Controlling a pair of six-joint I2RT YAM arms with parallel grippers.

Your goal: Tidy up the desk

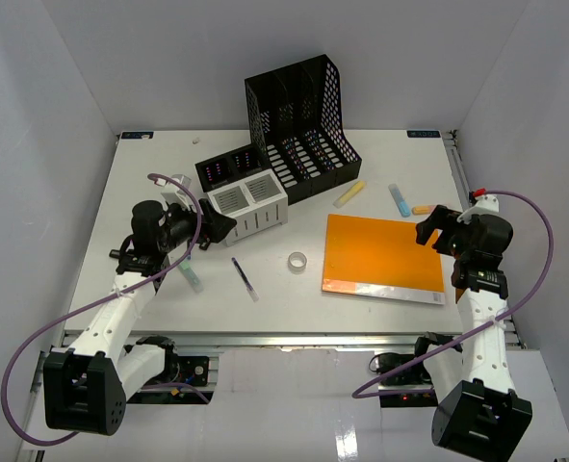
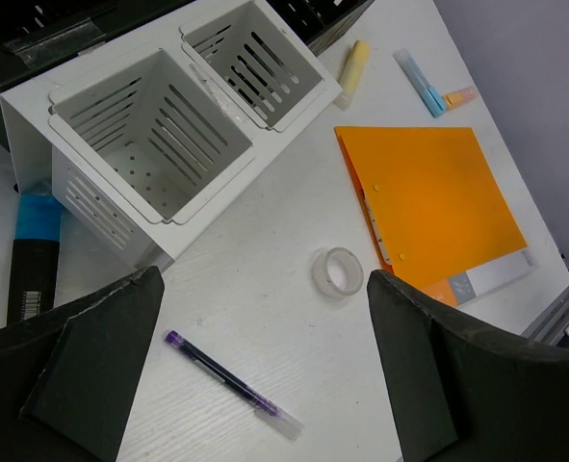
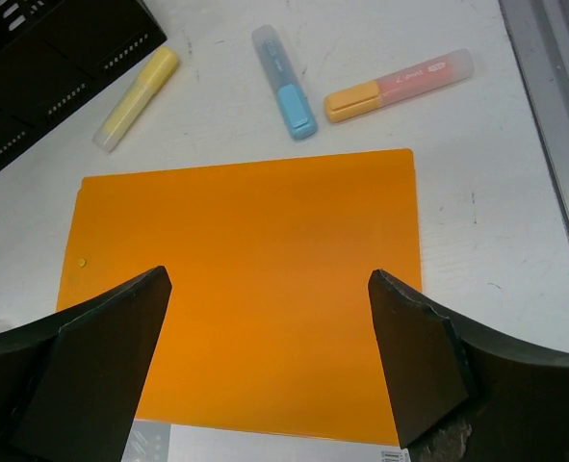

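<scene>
folder (image 1: 384, 255) right of tape roll (image 1: 297, 261) | pen (image 1: 245, 277) left

orange folder (image 1: 385, 252), white strip on its near edge; white slotted pen holder (image 1: 248, 204); black perforated file rack (image 1: 298, 115); yellow highlighter (image 1: 349, 193), blue highlighter (image 1: 400, 200), orange highlighter (image 1: 424, 209); purple pen (image 1: 245, 278); white tabletop (image 1: 380, 159)

An orange folder (image 3: 245, 221) lies flat on the desk (image 3: 477, 221), with the right gripper (image 3: 267, 284) held over it, fingers spread wide. Just beyond the folder's far edge lie a yellow highlighter (image 3: 137, 98) at left, a blue highlighter (image 3: 284, 81) in the middle and an orange highlighter (image 3: 400, 85) at right. A black rack (image 3: 53, 58) stands past the folder's far-left corner.
</scene>
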